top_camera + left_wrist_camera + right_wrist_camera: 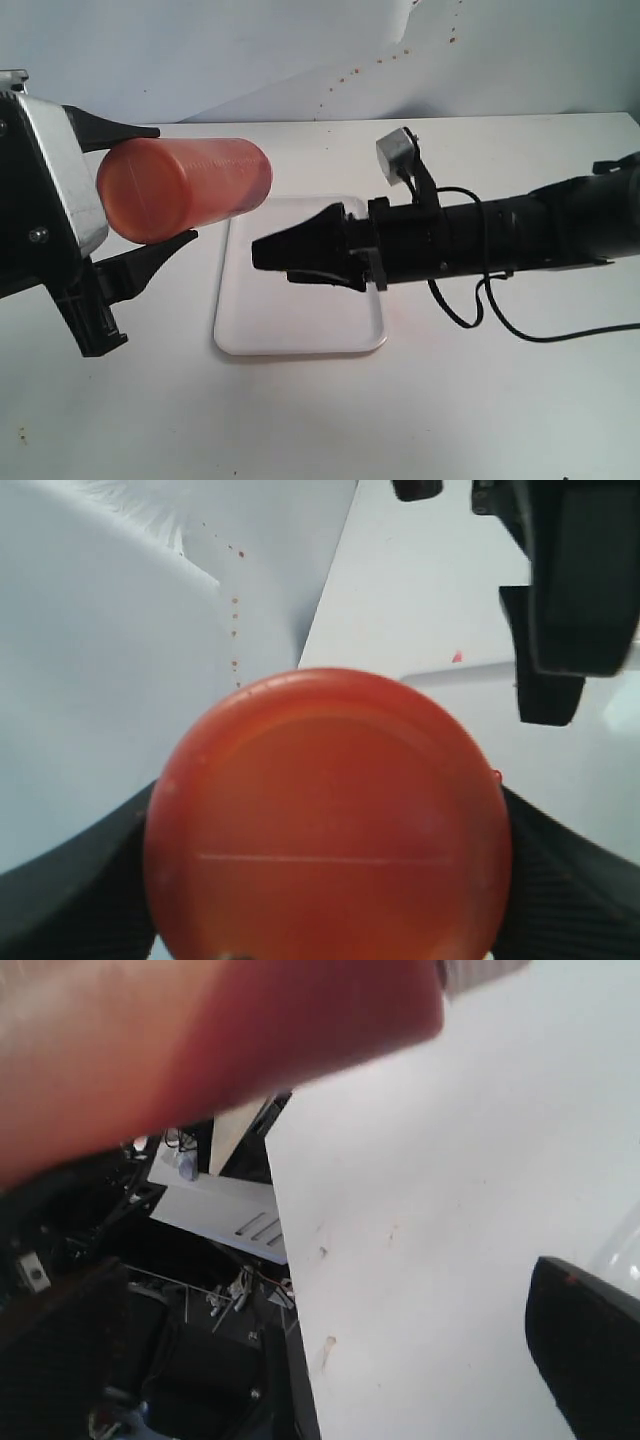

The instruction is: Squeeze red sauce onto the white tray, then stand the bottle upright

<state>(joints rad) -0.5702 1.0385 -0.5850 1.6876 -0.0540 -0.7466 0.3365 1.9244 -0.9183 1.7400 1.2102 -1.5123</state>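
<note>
One horizontal bottle (205, 185) in the left claw (173, 182) points toward the tray (300, 325).

The bottle (185, 188) is translucent orange-red, its round base a deeper red with one thin pale line across. The tray (300, 335) is plain white on a white counter (300, 420). The left hand (175, 183) and right hand (270, 262) are black; the plate (60, 170) on the left arm is silver. Small red-brown specks (350, 72) dot the pale backdrop (200, 50). The cable (520, 332) is black.
</note>
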